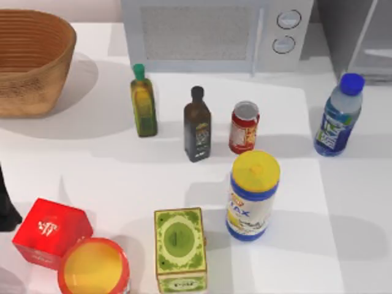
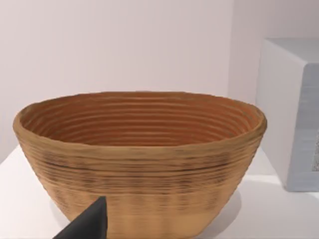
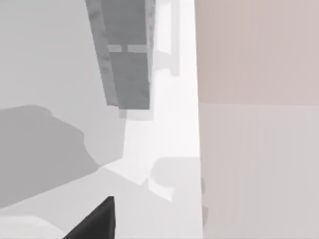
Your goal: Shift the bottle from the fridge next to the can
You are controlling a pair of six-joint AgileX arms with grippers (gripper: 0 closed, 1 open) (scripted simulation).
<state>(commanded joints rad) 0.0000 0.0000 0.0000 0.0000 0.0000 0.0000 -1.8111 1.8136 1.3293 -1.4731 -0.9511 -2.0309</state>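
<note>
Your bottle [image 1: 339, 116] stands upright, blue cap up, on the white table [image 1: 343, 245] at the right, just in front of the grey fridge [image 1: 355, 30]. The can [image 1: 244, 127] stands well apart to its left, with the dark bottle [image 1: 197, 124] beside it and the yellow-lidded canister [image 1: 252, 196] in front. The left wrist faces the basket [image 2: 139, 159]. You cannot tell either gripper's state.

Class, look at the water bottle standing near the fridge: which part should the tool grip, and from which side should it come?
Grip the water bottle around its labelled middle, coming level from the table's right. It stands upright and round, the fridge is behind it, and the can lies to its left, so the right looks freest.
</note>
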